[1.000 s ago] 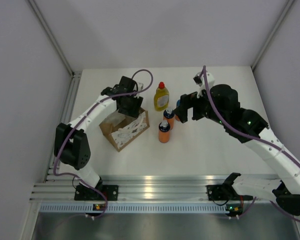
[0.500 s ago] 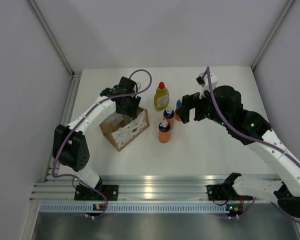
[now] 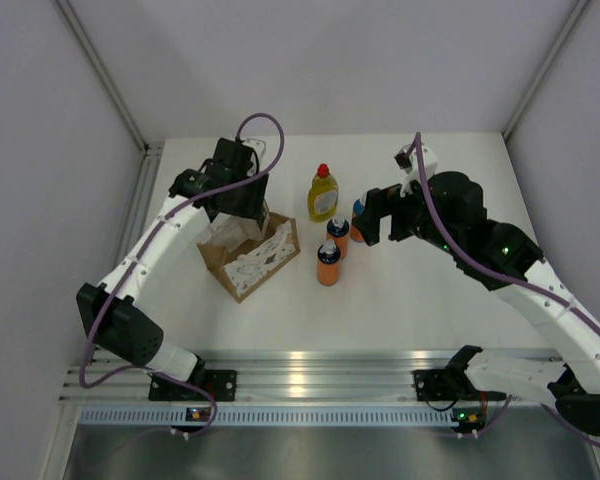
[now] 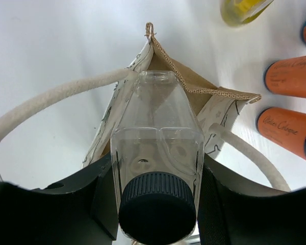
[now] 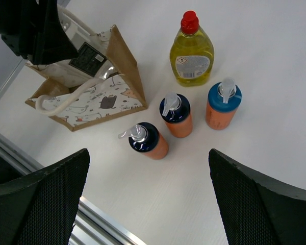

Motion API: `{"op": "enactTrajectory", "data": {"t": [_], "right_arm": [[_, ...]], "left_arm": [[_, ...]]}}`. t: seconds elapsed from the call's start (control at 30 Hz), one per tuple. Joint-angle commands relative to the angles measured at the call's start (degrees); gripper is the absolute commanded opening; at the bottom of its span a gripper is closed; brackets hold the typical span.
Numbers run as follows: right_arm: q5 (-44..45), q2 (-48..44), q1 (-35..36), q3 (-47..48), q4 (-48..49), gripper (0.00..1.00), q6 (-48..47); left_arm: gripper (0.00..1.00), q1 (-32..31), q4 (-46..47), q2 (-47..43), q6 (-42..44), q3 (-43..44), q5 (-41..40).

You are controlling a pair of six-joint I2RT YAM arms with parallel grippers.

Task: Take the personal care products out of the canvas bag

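Observation:
My left gripper (image 3: 242,198) is shut on the pale translucent bottle (image 4: 155,122) with a dark round cap (image 4: 157,206). It holds the bottle above the open tan canvas bag (image 3: 252,256), whose mouth shows below the bottle in the left wrist view (image 4: 194,84). The bottle also shows in the right wrist view (image 5: 86,53). Three orange bottles (image 3: 328,265) (image 3: 338,238) (image 3: 359,216) and the yellow bottle with a red cap (image 3: 323,193) stand on the table right of the bag. My right gripper (image 3: 366,226) is open and empty above them.
The bag's white loop handles (image 4: 46,99) hang out to both sides. White side walls enclose the table, and an aluminium rail (image 3: 310,375) runs along the near edge. The three orange bottles (image 5: 150,142) stand close together.
My left gripper has risen and moved left and back, lifting the pale bottle up from the bag. The right arm has barely moved.

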Motion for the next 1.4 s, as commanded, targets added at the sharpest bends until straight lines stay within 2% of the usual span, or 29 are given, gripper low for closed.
{"op": "enactTrajectory", "data": {"t": [0.0, 0.23, 0.5, 0.83, 1.37], "right_arm": [[0.9, -1.6, -0.9, -0.3, 0.2, 0.95, 0.4], [0.9, -1.9, -0.9, -0.6, 0.2, 0.95, 0.2], [1.3, -3.1, -0.9, -1.6, 0.2, 0.95, 0.0], [2.7, -4.6, -0.9, -3.0, 0.2, 0.95, -0.1], [4.3, -5.8, -0.9, -3.3, 0.1, 0.96, -0.1]], "left_arm": [[0.0, 0.0, 2.3, -6.1, -1.1, 7.3, -2.2], [0.0, 0.1, -0.1, -9.0, -3.5, 16.5, -6.1], [0.0, 0.0, -0.1, -11.1, -7.0, 23.3, -1.1], [0.0, 0.1, -0.1, -13.2, -10.0, 27.7, 11.9], [0.0, 0.0, -0.2, -11.5, -16.8, 28.6, 41.4]]}}
